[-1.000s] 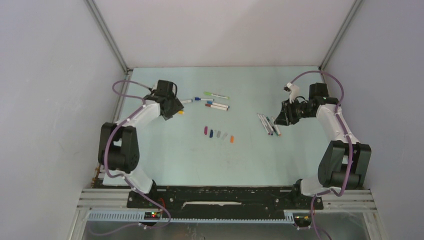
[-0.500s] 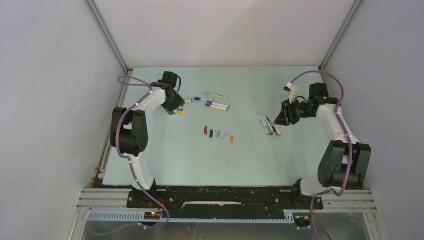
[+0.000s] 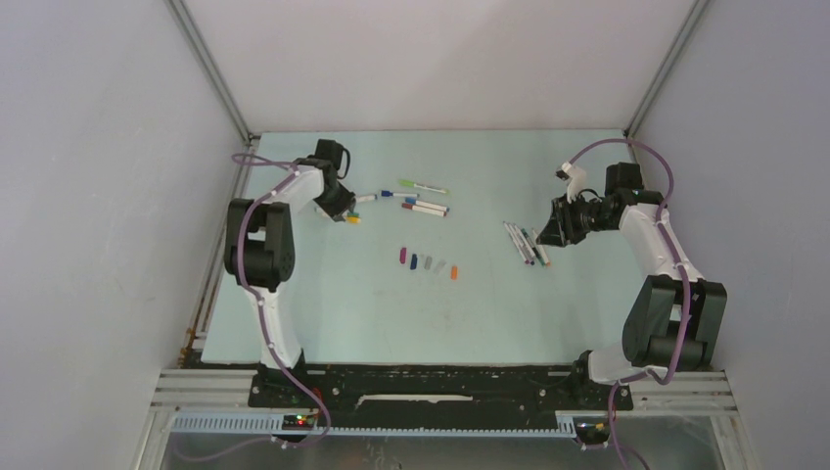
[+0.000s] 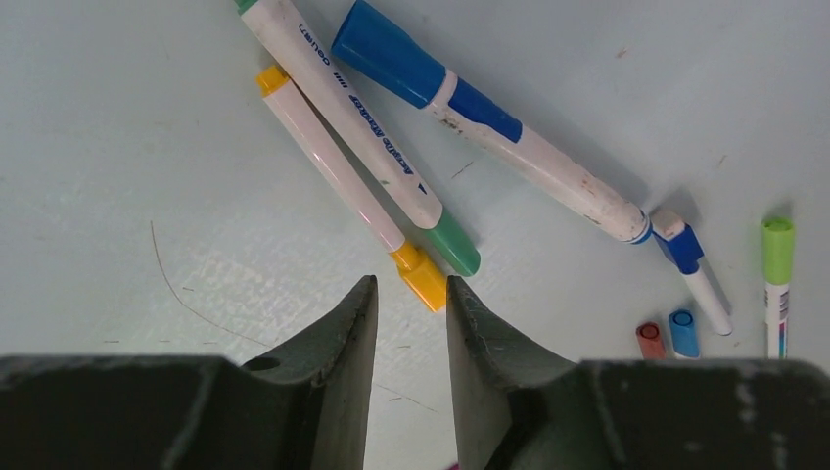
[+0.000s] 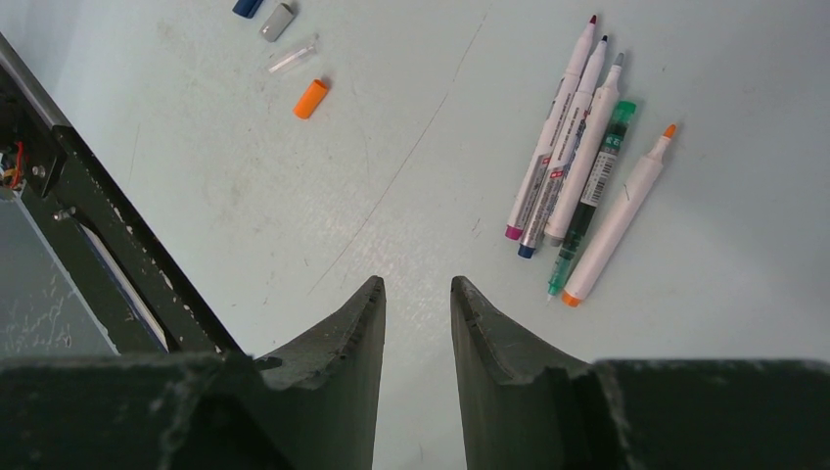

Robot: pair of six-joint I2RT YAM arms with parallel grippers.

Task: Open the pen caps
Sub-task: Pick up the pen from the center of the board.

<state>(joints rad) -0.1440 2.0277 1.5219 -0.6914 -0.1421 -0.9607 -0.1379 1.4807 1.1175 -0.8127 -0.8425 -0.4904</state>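
Yellow pen cap sits just off narrow left claw; right claw narrow.

Left tool, right tool: jaws narrowly apart

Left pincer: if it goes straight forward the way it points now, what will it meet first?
Most likely the yellow cap of the yellow-ended pen, which lies just ahead of the left pincer, in line with the gap between its jaws. Its height above the table is unclear.
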